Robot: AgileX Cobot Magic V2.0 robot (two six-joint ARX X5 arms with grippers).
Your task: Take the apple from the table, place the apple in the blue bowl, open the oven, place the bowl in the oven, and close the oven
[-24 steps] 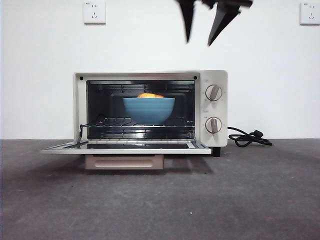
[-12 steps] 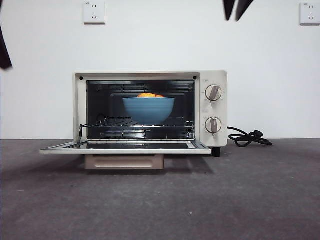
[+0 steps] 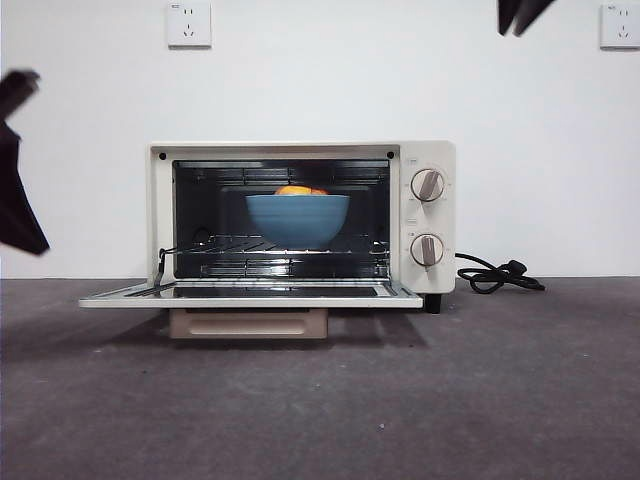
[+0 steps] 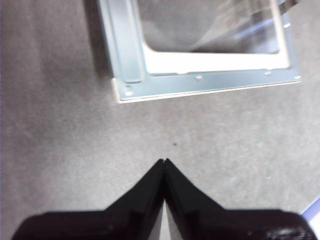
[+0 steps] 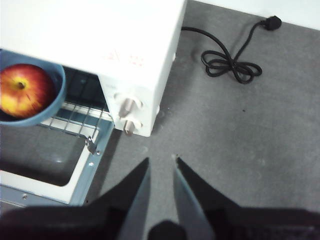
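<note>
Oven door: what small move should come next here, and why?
Probably the left gripper, jaws shut and hovering above the table beside the door's corner, should drop toward the open door to get under its handle and lift. The blue bowl with the apple already sits on the rack in the oven; only closing remains. The right gripper waits high, empty.
</note>
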